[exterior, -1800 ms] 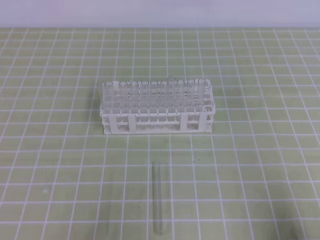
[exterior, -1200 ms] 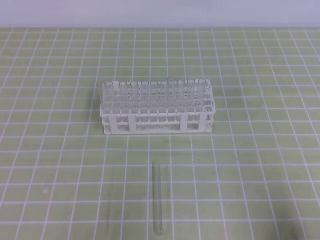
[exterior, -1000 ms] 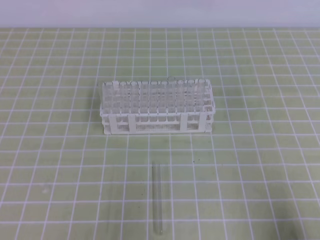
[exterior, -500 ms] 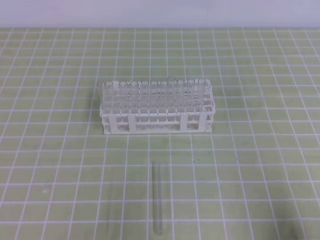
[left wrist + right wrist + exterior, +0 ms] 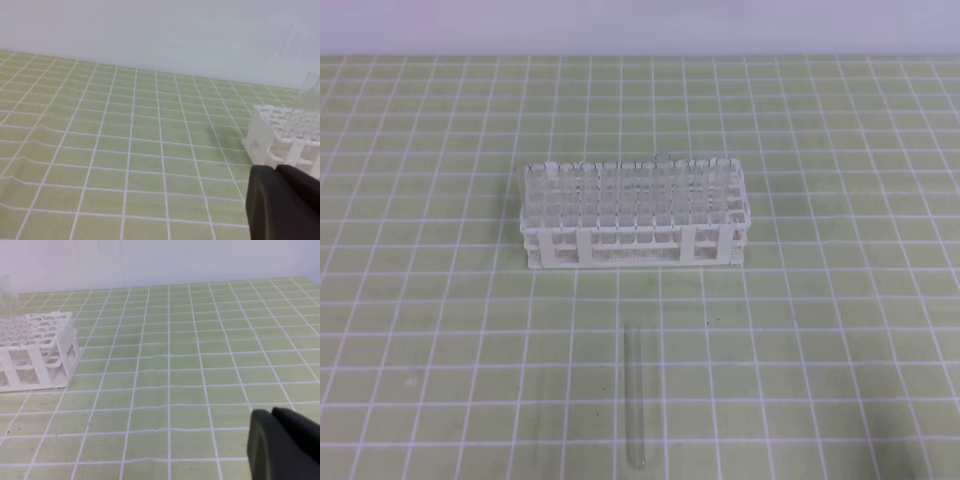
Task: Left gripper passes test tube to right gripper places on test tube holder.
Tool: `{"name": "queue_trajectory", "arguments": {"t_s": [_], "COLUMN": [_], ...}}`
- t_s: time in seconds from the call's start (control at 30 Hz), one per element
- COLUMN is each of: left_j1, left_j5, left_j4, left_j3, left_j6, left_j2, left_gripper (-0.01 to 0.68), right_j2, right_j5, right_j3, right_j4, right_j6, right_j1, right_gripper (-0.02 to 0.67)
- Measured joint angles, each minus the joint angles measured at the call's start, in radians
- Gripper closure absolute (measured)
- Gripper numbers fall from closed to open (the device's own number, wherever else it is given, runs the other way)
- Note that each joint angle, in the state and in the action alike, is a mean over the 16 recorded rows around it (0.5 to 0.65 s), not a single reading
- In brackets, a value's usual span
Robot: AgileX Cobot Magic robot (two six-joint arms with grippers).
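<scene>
**Test tube flat on the mat, both grippers closed and away**

Test tube [image 5: 636, 398]: one loose, lying on the green grid mat [image 5: 840, 300] in front of the one white test tube holder [image 5: 634, 214] (clear tubes stand in it). Only the overhead view shows it. Each wrist view shows a closed, empty gripper, left gripper [image 5: 275, 170] and right gripper [image 5: 272, 414], with the holder beyond.

Green gridded mat [image 5: 840, 300] under a pale wall [image 5: 640, 25]

The mat, light green with white grid lines, covers the whole work surface; the plain whitish wall [image 5: 150, 30] runs along the mat's far edge.
</scene>
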Motion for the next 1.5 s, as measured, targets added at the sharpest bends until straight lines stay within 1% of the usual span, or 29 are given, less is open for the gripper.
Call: {"name": "queue_trajectory", "arguments": {"t_s": [1.13, 1.3, 1.5], "left_j1": [0.000, 0.000, 0.000], "left_j5": [-0.004, -0.020, -0.056], "left_j4": [-0.014, -0.072, -0.139], "left_j3": [0.001, -0.003, -0.004], "left_j6": [-0.004, -0.055, -0.118], "left_j2": [-0.002, 0.004, 0.006], "left_gripper": [0.675, 0.675, 0.675], "right_j2": [0.000, 0.000, 0.000], "right_j5": [-0.012, -0.050, -0.158], "right_j3": [0.000, 0.000, -0.001], "right_j4": [0.036, 0.125, 0.308], "right_j6": [0.001, 0.001, 0.000], "right_j1": [0.000, 0.000, 0.000], "right_gripper": [0.665, 0.665, 0.665]}}
